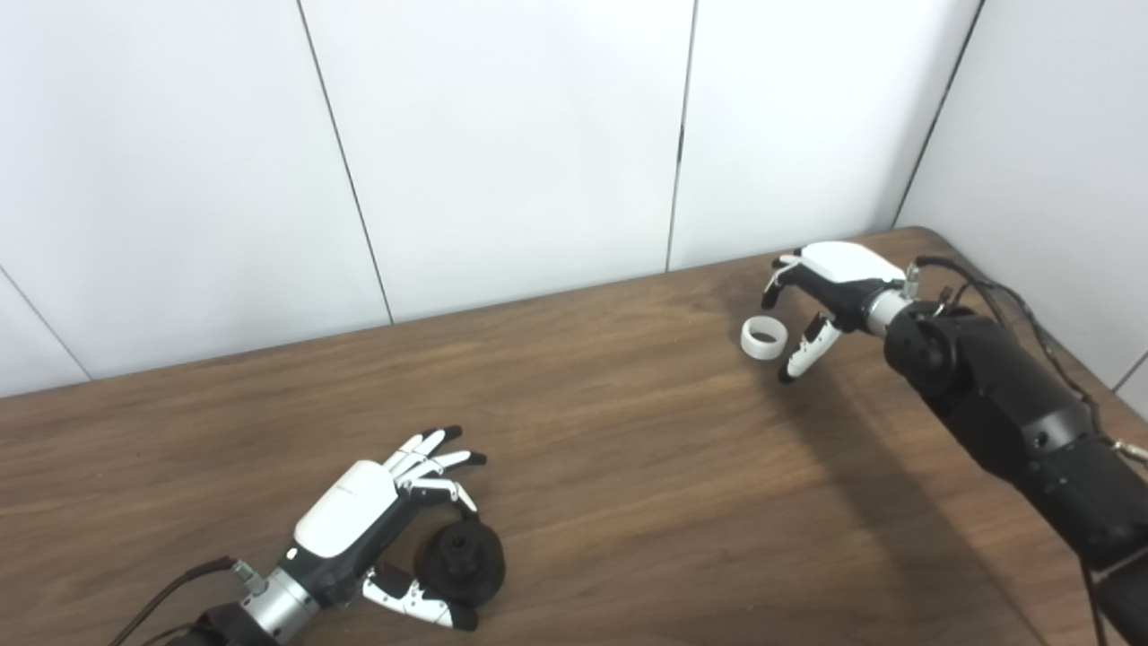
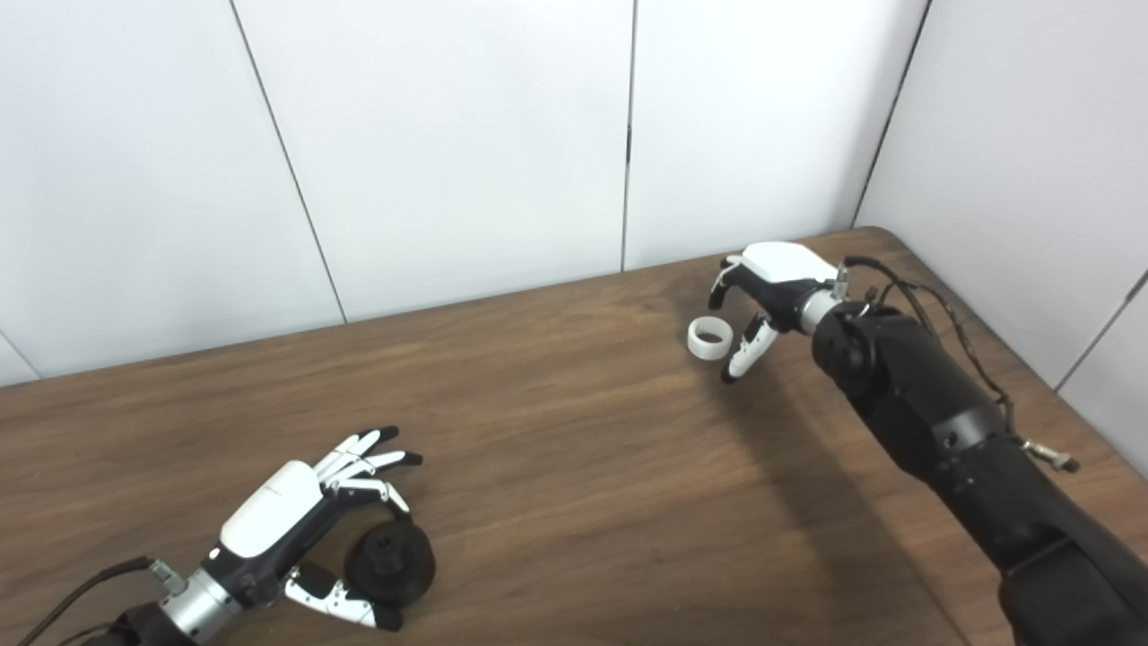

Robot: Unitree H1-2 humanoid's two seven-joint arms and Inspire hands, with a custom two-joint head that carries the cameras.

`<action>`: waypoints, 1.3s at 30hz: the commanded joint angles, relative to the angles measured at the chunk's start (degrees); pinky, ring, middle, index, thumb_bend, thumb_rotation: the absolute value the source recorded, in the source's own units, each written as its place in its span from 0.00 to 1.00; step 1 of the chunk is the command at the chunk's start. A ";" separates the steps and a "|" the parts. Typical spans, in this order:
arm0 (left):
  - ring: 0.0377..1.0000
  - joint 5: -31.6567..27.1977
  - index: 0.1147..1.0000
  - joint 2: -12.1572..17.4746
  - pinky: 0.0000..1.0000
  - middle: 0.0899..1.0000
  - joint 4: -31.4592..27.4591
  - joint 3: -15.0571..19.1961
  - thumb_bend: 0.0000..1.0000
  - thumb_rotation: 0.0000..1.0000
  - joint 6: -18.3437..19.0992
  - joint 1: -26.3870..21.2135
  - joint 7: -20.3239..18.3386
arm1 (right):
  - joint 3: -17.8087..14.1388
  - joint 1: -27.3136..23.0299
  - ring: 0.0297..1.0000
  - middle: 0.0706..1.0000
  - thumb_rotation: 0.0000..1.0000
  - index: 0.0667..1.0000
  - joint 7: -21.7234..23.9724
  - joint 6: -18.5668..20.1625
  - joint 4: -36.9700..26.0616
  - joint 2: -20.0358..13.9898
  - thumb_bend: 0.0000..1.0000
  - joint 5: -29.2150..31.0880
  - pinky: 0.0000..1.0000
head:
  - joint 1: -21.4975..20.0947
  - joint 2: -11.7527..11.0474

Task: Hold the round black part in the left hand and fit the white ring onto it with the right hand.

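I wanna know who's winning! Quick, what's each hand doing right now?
Left hand: thumb and index finger closed on the round black part, gripping it.
Right hand: open, just beside the white ring.

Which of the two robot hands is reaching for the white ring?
The right robot hand, far across the table: its fingers curl open around the white ring. The left robot hand is at the round black part.

You have the round part [image 1: 464, 560] on the near left of the worktop [image 1: 610, 449], with your left hand [image 1: 359, 520] around it. The ring [image 1: 763, 337] lies far right, near the back wall; your right hand [image 1: 830, 292] sits just beside it, to its right.
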 commanded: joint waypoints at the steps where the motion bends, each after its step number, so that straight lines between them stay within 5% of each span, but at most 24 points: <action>1: 1.00 2.03 0.41 1.20 1.00 0.87 0.41 -0.85 0.52 0.06 0.86 1.58 -2.14 | -0.62 -3.06 1.00 0.94 0.24 0.68 -1.54 -1.65 -0.76 -1.51 0.90 -0.53 1.00 | -0.03 0.11; 39: 1.00 3.11 0.41 0.63 1.00 0.87 -4.77 4.66 0.52 0.06 0.89 5.11 -7.73 | 0.94 -4.42 1.00 0.92 0.27 0.65 0.97 -1.89 -0.49 -1.02 0.87 -2.31 1.00 | 0.82 1.71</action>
